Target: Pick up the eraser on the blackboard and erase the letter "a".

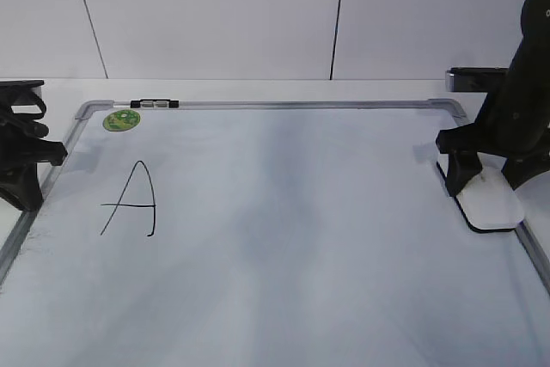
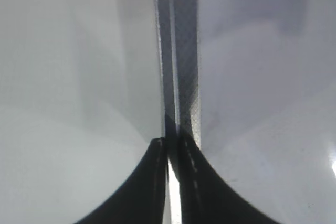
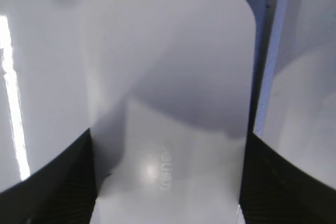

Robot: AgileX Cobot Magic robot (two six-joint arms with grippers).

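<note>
The blackboard [image 1: 301, 264] is a white dry-erase board with a grey frame and lies flat. The white eraser [image 1: 494, 208] lies on it at the right edge. My right gripper [image 1: 485, 185] straddles the eraser, one finger against each long side. In the right wrist view the eraser [image 3: 168, 66] fills the space between the fingers [image 3: 168, 182]. My left gripper [image 1: 24, 180] is shut and empty over the board's left frame [image 2: 184, 51], fingertips together [image 2: 172, 145]. No small letter "a" shows anywhere; only a large capital "A" [image 1: 131, 199] at the left.
A round green sticker [image 1: 121, 119] sits at the board's back left corner. A small black and silver clip [image 1: 155, 104] lies on the back frame. Only soft shadows and reflections cover the board's middle. A white wall stands behind.
</note>
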